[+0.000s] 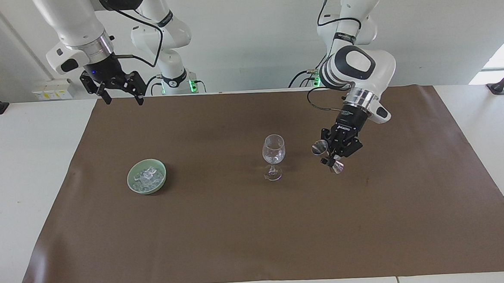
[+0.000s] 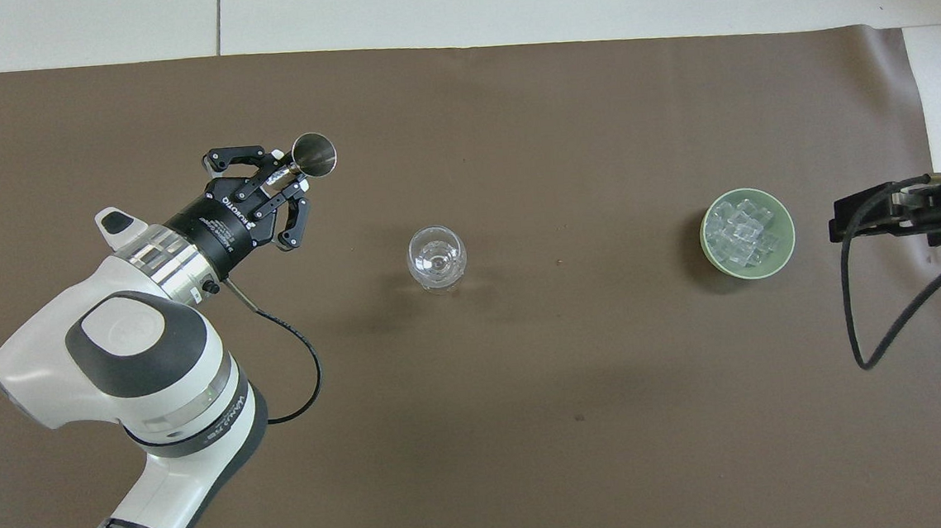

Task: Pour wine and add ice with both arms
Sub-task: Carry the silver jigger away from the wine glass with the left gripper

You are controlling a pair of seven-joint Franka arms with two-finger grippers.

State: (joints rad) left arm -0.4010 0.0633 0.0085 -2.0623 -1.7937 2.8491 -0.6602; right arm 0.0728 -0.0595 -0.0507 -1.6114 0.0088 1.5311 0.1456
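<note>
A clear stemmed wine glass (image 1: 273,151) stands upright mid-mat; it also shows in the overhead view (image 2: 436,258). My left gripper (image 1: 333,155) is shut on the waist of a metal jigger (image 1: 321,147), held tilted above the mat beside the glass, toward the left arm's end, apart from it. The overhead view shows this gripper (image 2: 277,168) and the jigger's open cup (image 2: 314,155). Ice cubes (image 1: 148,176) fill a pale green bowl (image 1: 129,179) toward the right arm's end; ice (image 2: 740,233) and bowl (image 2: 705,241) show from above. My right gripper (image 1: 122,98) waits open, raised over the mat toward the right arm's end.
A brown mat (image 1: 239,228) covers most of the white table (image 1: 29,170). The right gripper's tips and a looping black cable (image 2: 854,303) show beside the bowl in the overhead view.
</note>
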